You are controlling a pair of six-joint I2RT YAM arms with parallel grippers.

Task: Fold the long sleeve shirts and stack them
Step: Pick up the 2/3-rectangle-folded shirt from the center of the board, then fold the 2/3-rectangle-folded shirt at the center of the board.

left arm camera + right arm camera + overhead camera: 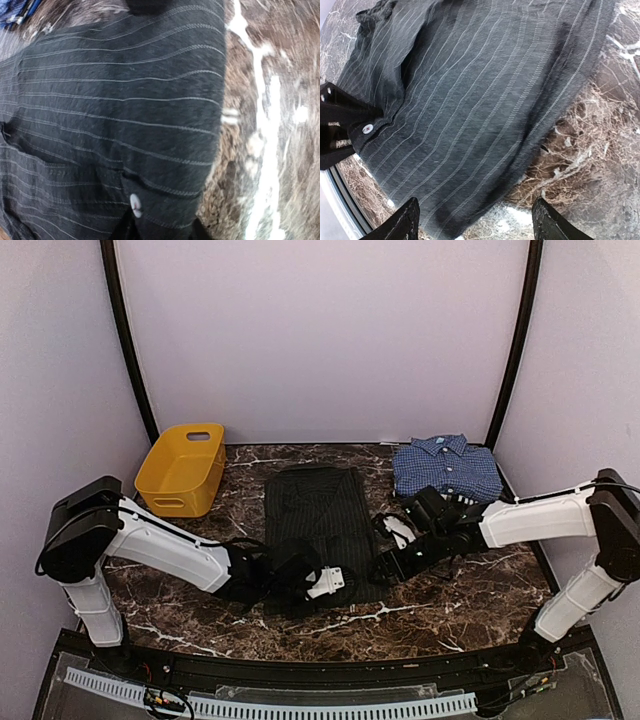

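**Black shirt [318, 520] laid out as a long strip at table centre, both grippers at its 6 o'clock hem.**

It runs from 12 to 6 o'clock, sides already turned in, so the hem is probably about to be lifted toward the collar. The left gripper [328, 585] sits at the hem around 6 o'clock, one finger above and one below the cloth beside a white button [135, 202]. I cannot tell whether they pinch yet. The right gripper [482, 220] hovers at the strip's 4 o'clock edge, fingers spread wide and holding nothing, likely placed to take the other corner so the hem rises level. The blue shirt [445, 468] lies folded at 1 o'clock, apart from the black one, a likely base for the stack. The basket [180, 475] stands at 10 o'clock, out of the way.
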